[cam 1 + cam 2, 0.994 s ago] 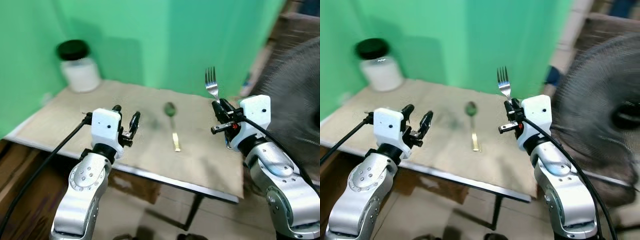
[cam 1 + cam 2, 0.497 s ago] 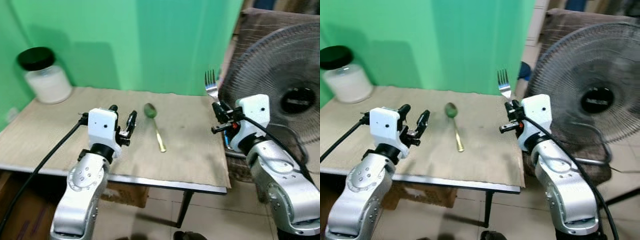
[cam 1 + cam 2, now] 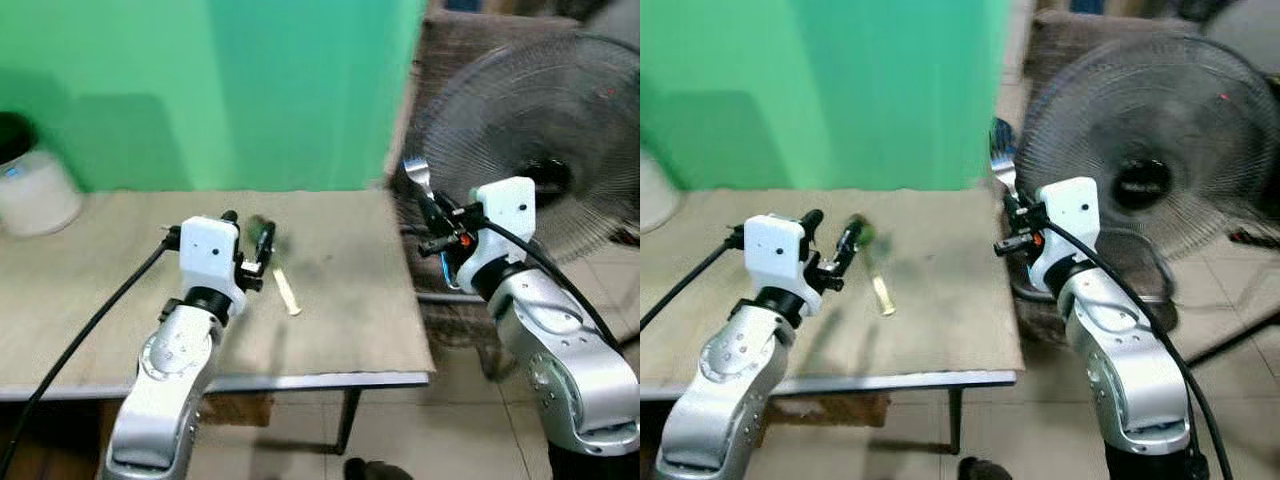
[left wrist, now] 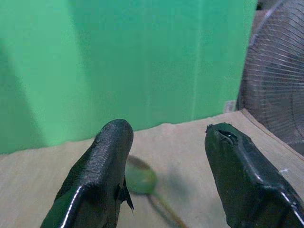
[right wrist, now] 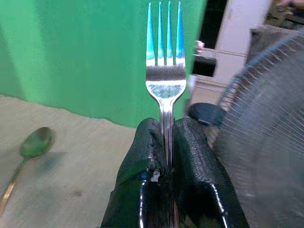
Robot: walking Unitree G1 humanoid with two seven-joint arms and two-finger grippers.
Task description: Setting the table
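Observation:
A silver fork [image 5: 165, 71] stands upright, tines up, with my right gripper [image 3: 428, 207] shut on its handle; it is held just past the right edge of the table [image 3: 340, 290]. A spoon [image 3: 280, 275] with a green bowl and gold handle lies on the tan tabletop. My left gripper [image 3: 248, 240] hangs open just in front of and left of the spoon, above the table, with nothing between its fingers [image 4: 102, 161]. The spoon's bowl [image 4: 138, 176] lies between and beyond those fingers.
A large standing fan [image 3: 520, 120] is right behind the fork and the right arm. A white jar [image 3: 30, 195] sits at the table's far left. A green wall [image 3: 200, 80] backs the table. Tiled floor [image 3: 430, 440] lies below the table's front edge.
The whole picture has shifted left, so the camera has turned right: the fan now stands nearer the middle and the jar at the left edge. Both grippers have moved a little to the right; the fork is still held.

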